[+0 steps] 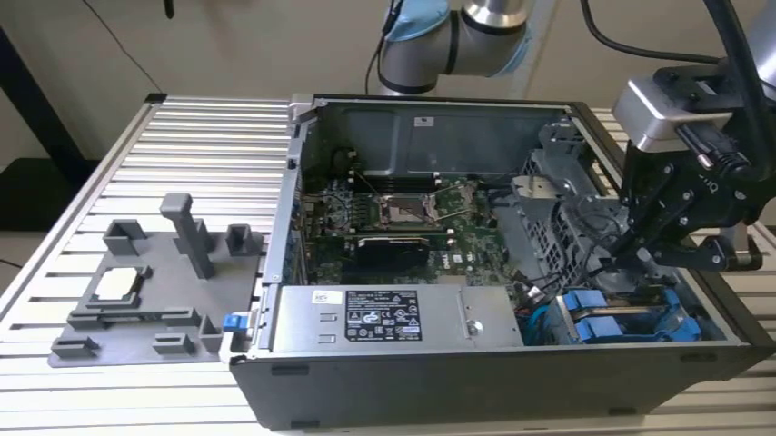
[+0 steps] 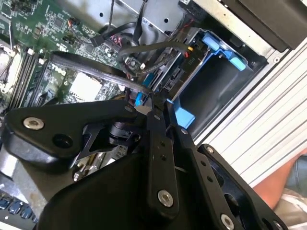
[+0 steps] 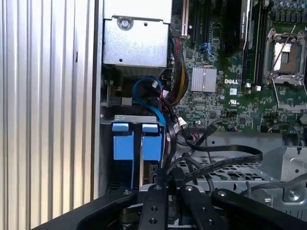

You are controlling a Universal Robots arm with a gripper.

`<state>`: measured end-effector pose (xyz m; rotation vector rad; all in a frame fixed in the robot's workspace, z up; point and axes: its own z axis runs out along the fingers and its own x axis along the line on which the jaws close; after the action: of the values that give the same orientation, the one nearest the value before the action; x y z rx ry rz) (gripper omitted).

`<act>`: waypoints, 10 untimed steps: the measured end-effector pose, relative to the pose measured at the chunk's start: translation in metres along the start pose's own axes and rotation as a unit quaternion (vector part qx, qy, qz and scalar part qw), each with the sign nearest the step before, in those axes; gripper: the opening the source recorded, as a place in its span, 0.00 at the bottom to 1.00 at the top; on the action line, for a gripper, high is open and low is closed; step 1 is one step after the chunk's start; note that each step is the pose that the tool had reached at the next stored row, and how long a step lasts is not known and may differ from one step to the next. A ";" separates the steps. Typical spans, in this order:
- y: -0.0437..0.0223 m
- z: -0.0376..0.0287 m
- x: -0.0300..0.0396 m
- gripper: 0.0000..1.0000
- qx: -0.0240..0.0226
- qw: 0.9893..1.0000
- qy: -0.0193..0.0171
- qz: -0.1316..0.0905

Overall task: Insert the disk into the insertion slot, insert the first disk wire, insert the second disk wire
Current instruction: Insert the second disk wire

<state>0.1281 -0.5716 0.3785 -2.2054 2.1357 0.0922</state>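
Two blue-fronted drive carriers (image 1: 602,317) sat side by side in the bay at the case's corner, both already seated. Which one was the disk (image 3: 123,141) could not be told for sure; either way it lay just ahead of the jaws and slightly below them.

Going from the exterior view's left: a grey plastic fixture tray (image 1: 145,291) on the ribbed aluminium table (image 1: 182,145), then the open steel computer case (image 1: 485,372) with its green motherboard (image 1: 388,213), then the gripper (image 1: 633,254) over the bay.

Its black fingers (image 2: 158,143) were drawn nearly together and seemed to pinch a black wire (image 3: 225,155) close to its connector, though the grip was partly hidden.

Judging by this, a wire insertion was under way; the plug wanted squaring to its socket and a straight push, with the stiff cable's loop kept free of the perforated cage (image 3: 230,170).
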 end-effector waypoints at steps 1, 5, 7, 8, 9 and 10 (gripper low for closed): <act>-0.0003 0.0000 0.0000 0.16 0.000 1.000 0.000 0.002; -0.0004 0.0000 0.0001 0.16 0.000 1.000 0.000 0.002; -0.0004 0.0000 0.0000 0.16 0.000 1.000 0.000 0.003; -0.0005 0.0002 0.0001 0.16 0.000 1.000 0.000 0.003; -0.0007 0.0005 0.0002 0.16 0.000 1.000 0.000 0.003; -0.0013 0.0009 0.0005 0.16 0.000 1.000 0.000 0.003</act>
<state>0.1294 -0.5720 0.3775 -2.1994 2.1417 0.0925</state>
